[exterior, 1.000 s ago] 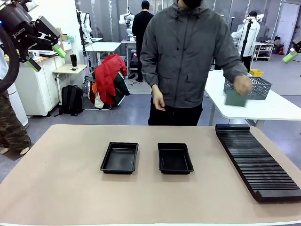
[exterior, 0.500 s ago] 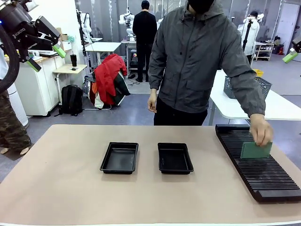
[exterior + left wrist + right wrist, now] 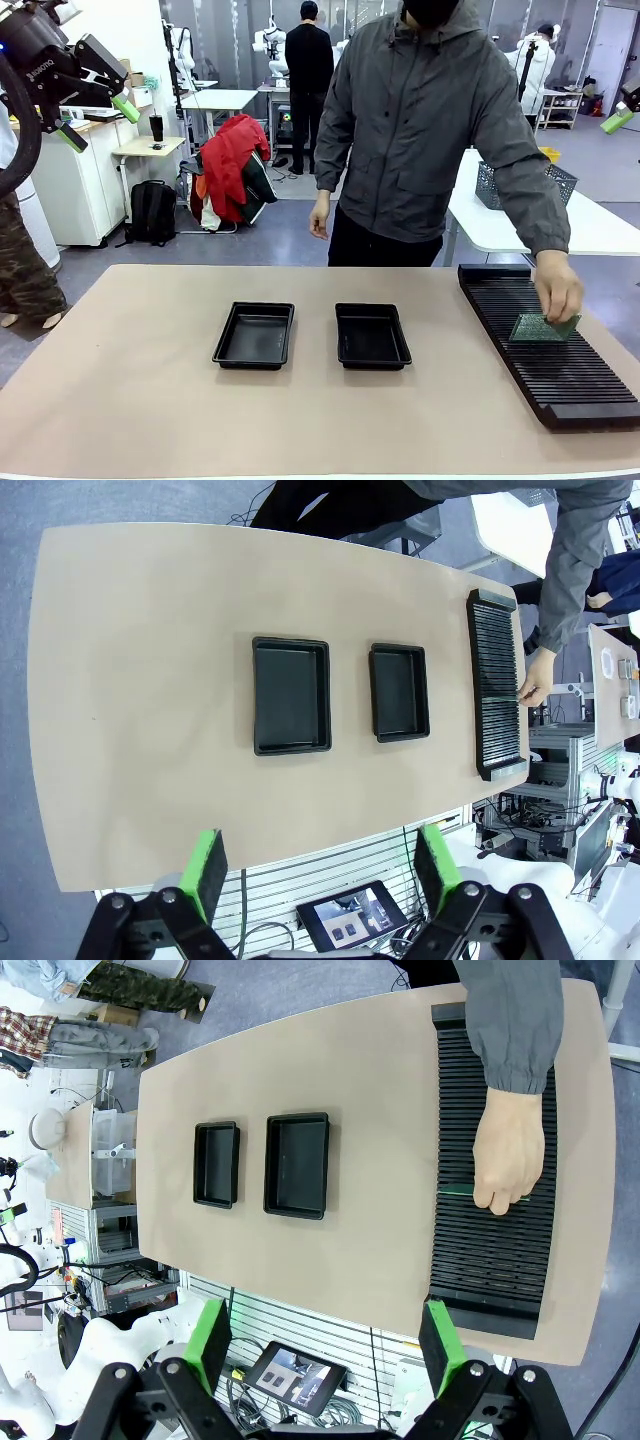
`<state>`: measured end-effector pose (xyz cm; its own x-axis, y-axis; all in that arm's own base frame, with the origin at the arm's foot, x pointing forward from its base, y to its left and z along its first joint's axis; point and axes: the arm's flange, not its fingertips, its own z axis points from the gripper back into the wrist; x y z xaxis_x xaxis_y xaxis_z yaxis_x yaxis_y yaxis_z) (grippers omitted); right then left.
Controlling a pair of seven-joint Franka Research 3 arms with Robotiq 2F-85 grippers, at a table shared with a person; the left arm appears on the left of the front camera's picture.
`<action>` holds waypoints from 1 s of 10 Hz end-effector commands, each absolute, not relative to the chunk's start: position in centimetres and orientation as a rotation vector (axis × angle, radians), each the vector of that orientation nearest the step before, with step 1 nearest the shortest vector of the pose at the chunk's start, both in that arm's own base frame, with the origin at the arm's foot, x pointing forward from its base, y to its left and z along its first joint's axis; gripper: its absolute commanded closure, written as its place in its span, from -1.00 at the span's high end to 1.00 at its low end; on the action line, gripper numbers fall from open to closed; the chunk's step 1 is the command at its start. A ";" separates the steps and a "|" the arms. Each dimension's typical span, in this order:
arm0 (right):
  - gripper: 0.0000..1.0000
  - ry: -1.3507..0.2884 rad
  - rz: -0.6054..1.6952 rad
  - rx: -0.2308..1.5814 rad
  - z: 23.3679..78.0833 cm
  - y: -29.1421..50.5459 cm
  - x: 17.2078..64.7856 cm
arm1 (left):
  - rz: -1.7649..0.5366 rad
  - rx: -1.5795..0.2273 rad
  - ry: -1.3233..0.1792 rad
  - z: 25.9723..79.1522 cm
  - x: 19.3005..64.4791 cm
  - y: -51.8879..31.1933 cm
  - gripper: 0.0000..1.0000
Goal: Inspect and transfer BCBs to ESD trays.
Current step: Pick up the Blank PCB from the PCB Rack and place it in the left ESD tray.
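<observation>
Both my tools hung high above the table, well apart from everything on it. The left gripper (image 3: 320, 865) stood spread wide with nothing between its jaws. The right gripper (image 3: 325, 1338) was the same, wide and empty.

Far beneath the left tool, the two ESD trays (image 3: 256, 695) lay side by side on the tan table (image 3: 130, 680), both bare inside. The long black slotted rack (image 3: 495, 1260) ran closer under the right tool than under the left one. There the person's hand (image 3: 508, 1155) pinched one BCB (image 3: 535, 330) by its upper edge, with its lower edge down at the slots. I could not tell whether it was seated.

I judged the step to be a wait while the board was loaded. To do it well, I would leave both arms up until that hand was clear of the rack. Then I would bring the right gripper down over the board with its jaws straddling the thin faces and grip only the top edge. I would lift straight along the slot so the board neither scraped nor flexed, then carry it to the tray nearer that tool.
</observation>
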<state>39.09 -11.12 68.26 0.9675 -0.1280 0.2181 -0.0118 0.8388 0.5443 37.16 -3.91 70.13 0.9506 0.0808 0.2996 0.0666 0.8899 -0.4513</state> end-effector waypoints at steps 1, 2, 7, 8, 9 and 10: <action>1.00 -0.252 -0.062 0.574 68.3 -11.1 39.1 | 0.008 -0.478 -0.315 70.0 37.2 -3.9 1.00; 1.00 -0.252 -0.062 0.574 68.3 -11.1 39.1 | 0.008 -0.478 -0.315 70.0 37.2 -3.9 1.00; 1.00 -0.252 -0.062 0.574 68.3 -11.1 39.1 | 0.008 -0.478 -0.315 70.0 37.2 -3.9 1.00; 1.00 -0.252 -0.062 0.574 68.3 -11.1 39.1 | 0.008 -0.478 -0.315 70.0 37.2 -3.9 1.00; 1.00 -0.252 -0.062 0.574 68.3 -11.1 39.1 | 0.008 -0.478 -0.315 70.0 37.2 -3.9 1.00; 1.00 -0.252 -0.062 0.574 68.3 -11.1 39.1 | 0.008 -0.478 -0.315 70.0 37.2 -3.9 1.00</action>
